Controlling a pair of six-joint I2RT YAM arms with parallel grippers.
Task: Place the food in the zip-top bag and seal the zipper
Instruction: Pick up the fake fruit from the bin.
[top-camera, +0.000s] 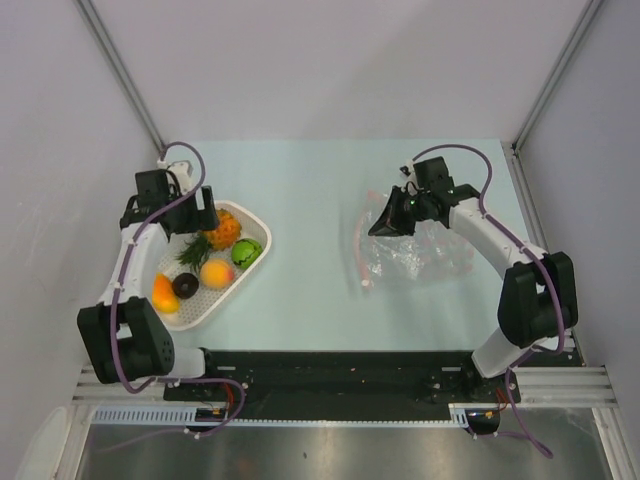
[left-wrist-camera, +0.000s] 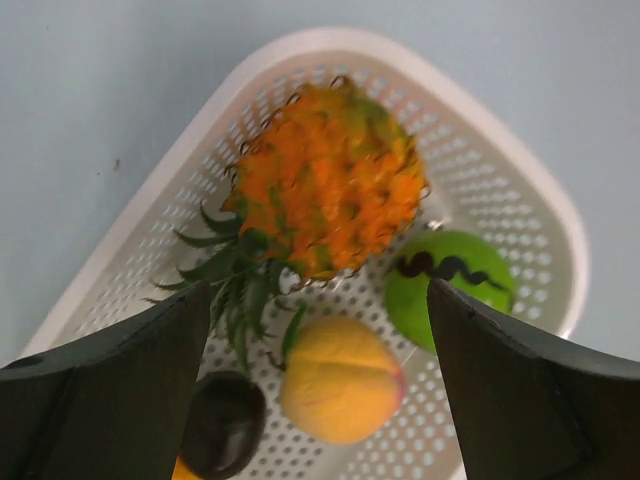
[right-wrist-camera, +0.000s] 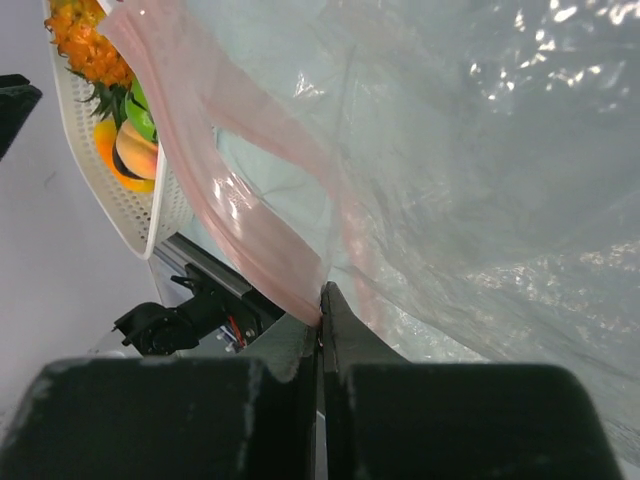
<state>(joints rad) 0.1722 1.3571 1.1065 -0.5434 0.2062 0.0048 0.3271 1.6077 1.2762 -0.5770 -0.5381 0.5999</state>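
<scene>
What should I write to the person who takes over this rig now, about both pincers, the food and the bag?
Left pincer: open, above the orange toy pineapple with green leaves, holding nothing.
Right pincer: shut on the clear crinkly zip-top bag, at its thin red zipper strip.
Food: the pineapple, green ball, peach-coloured round fruit, dark brown round fruit and orange-yellow fruit all lie in the white perforated basket.
Done: bag edge gripped; no food in the bag yet.
Left: move all five pieces into the bag, then seal the zipper.
</scene>
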